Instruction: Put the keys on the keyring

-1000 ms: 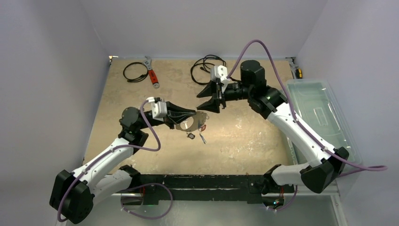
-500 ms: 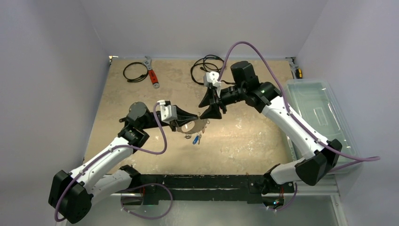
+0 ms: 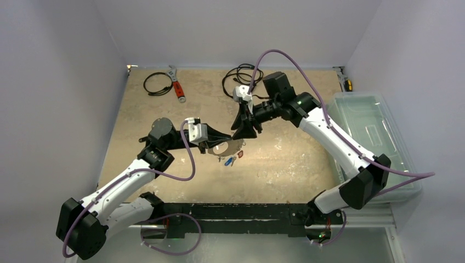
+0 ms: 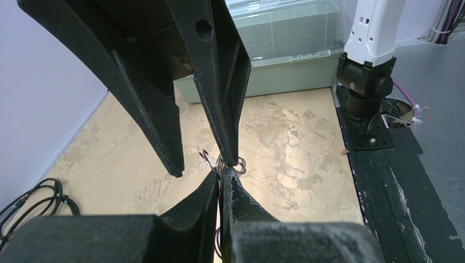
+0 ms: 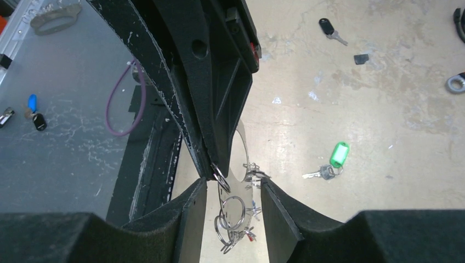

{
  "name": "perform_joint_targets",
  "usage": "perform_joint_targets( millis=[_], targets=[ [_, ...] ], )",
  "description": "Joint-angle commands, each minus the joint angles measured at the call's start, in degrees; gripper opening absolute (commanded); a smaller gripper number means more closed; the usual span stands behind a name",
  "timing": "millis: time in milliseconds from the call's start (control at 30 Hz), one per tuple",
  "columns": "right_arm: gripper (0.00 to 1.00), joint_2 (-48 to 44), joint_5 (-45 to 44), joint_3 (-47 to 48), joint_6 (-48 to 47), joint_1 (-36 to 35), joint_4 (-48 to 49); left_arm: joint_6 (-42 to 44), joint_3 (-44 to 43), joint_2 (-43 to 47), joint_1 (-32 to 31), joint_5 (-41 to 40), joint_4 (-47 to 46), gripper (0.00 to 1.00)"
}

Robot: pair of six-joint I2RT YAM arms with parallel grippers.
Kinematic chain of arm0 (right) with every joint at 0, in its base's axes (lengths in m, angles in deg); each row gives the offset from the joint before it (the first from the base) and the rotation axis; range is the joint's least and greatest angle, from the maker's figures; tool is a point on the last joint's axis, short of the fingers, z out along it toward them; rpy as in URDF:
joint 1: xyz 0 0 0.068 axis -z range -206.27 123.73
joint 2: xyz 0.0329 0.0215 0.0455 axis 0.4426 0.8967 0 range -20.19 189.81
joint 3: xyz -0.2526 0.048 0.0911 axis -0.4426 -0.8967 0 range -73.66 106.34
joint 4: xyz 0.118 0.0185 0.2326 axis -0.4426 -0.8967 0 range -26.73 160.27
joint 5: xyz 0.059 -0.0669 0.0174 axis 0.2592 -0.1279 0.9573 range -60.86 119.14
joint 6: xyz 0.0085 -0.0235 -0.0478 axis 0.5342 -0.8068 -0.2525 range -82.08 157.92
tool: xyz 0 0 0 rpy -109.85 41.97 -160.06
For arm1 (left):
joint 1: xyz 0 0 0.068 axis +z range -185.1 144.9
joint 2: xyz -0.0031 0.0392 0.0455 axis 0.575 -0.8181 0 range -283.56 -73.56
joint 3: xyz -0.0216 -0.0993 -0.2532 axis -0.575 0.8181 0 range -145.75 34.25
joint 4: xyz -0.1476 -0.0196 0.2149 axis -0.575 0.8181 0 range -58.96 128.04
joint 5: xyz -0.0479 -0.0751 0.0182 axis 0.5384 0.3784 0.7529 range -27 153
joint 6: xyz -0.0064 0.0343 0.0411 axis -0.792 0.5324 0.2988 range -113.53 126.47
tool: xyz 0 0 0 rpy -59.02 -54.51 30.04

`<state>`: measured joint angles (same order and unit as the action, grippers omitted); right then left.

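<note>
My left gripper [image 3: 227, 138] is shut on the edge of the flat silvery keyring [image 3: 219, 148] and holds it above the table. Small split rings and keys [image 3: 229, 160] with blue and red tags dangle under it. My right gripper [image 3: 245, 133] comes in from the right, open. In the right wrist view the dangling split rings [image 5: 233, 211] and the keyring's thin edge [image 5: 243, 143] hang between the right gripper's [image 5: 234, 189] fingers, with the left gripper's tip [image 5: 214, 172] just above. A loose green-tagged key [image 5: 332, 161] and a dark-tagged key [image 5: 329, 27] lie on the table.
A red-handled wrench [image 3: 176, 85] and two black coiled cables [image 3: 158, 83] [image 3: 239, 76] lie at the back of the table. A clear plastic bin [image 3: 378, 137] stands along the right edge. A small dark piece [image 5: 361, 58] lies near the dark-tagged key.
The right arm has moved down, bringing its gripper up to the keyring and narrowing its jaws slightly. The left gripper moved down a little, still holding the keyring; the hanging keys swung.
</note>
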<state>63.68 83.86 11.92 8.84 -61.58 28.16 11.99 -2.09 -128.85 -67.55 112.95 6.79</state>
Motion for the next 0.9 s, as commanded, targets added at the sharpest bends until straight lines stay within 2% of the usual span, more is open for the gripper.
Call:
perform_joint_targets(
  millis=[0, 100, 333, 600, 867],
  targets=[
    [0.44, -0.2, 1.71, 2.47, -1.39, -0.14, -2.35, 1.57, -3.05, 0.54, -0.25, 0.24, -1.33, 0.0],
    [0.42, -0.29, 2.1, 2.32, -1.55, -0.28, -2.45, 1.75, -3.13, 0.78, -0.33, -0.8, -1.07, 0.0],
    [0.27, 0.35, 2.56, 2.28, -1.86, -0.83, -3.38, 2.3, -3.13, 1.15, -0.31, -2.57, -0.68, 0.0],
    [0.3, 0.93, 1.91, 2.75, -2.56, -1.21, -4.9, 2.88, -3.04, 1.76, -0.25, -4.46, -0.44, 0.0],
    [0.28, 1.61, 1.47, 2.89, -2.65, -1.52, -5.31, 2.92, -3.0, 2.2, -0.24, -5.3, -0.44, 0.0]
  ],
)
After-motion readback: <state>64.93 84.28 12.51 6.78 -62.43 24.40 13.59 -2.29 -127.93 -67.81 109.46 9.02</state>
